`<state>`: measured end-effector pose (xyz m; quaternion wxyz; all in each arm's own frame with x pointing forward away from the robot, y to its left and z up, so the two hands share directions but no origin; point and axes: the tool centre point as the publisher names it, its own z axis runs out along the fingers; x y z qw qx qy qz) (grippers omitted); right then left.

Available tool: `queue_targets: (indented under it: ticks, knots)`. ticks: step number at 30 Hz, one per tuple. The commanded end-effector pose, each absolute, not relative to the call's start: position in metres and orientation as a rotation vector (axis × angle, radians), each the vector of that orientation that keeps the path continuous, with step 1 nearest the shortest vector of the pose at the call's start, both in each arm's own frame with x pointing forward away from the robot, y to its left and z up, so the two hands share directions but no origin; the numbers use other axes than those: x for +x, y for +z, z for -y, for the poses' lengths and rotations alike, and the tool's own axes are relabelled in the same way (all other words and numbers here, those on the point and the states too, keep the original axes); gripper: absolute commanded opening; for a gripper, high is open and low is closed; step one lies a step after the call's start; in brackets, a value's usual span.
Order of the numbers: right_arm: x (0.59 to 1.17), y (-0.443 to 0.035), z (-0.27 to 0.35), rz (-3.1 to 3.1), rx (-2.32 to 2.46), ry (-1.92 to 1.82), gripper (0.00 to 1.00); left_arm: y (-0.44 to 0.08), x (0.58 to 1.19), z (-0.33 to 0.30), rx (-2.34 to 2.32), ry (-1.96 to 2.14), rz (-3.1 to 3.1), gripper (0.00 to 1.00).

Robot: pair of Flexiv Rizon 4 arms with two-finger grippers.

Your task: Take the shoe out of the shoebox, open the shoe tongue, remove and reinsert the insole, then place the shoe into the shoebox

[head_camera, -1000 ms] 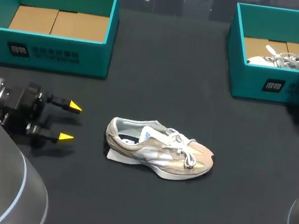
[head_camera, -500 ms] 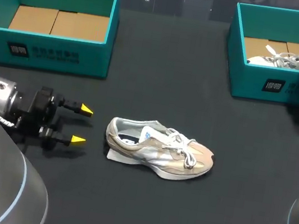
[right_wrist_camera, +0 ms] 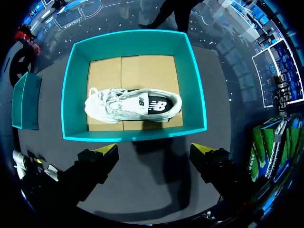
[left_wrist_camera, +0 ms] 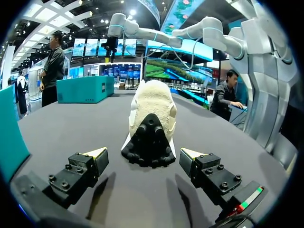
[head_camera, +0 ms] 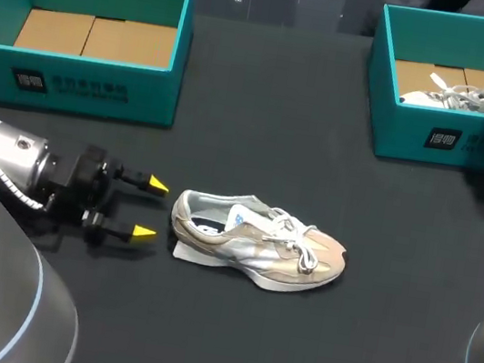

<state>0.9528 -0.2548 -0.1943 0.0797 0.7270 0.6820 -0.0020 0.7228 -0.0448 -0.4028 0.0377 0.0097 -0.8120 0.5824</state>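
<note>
A beige and white sneaker (head_camera: 255,242) lies on the black table, toe to the right, with a flat white piece showing under its heel. My left gripper (head_camera: 151,209) stands open just left of the heel and apart from it. In the left wrist view the shoe's heel (left_wrist_camera: 151,118) is straight ahead of my left gripper (left_wrist_camera: 142,153), and nothing is between the fingers. My right gripper (right_wrist_camera: 155,149) hangs open high above the right teal shoebox (right_wrist_camera: 135,136), which holds a second, white sneaker (right_wrist_camera: 135,105). The head view shows only a bit of it at the far right.
An empty teal shoebox (head_camera: 78,82) with a cardboard floor stands at the back left. The right teal shoebox (head_camera: 415,135) stands at the back right with the white sneaker (head_camera: 476,97) in it. Bare black table lies between the boxes and in front of the shoe.
My left gripper has moved to the right, toward the sneaker's heel, staying open. The shoe and the right arm have not moved.
</note>
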Motion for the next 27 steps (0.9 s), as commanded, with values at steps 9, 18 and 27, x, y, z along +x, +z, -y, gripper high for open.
queue_targets:
  ticks: [9, 18, 27]
  knots:
    - [0.952, -0.194, 0.255, -2.04, 2.175, -0.005, 1.0, -0.409, 0.72, 0.066, 0.003, 1.775, 2.473, 1.0]
    - [0.952, -0.194, 0.255, -2.04, 2.175, -0.005, 1.0, -0.41, 0.715, 0.078, -0.014, 1.778, 2.461, 1.0]
    - [0.952, -0.194, 0.255, -2.04, 2.175, -0.005, 1.0, -0.412, 0.714, 0.091, -0.024, 1.778, 2.46, 1.0]
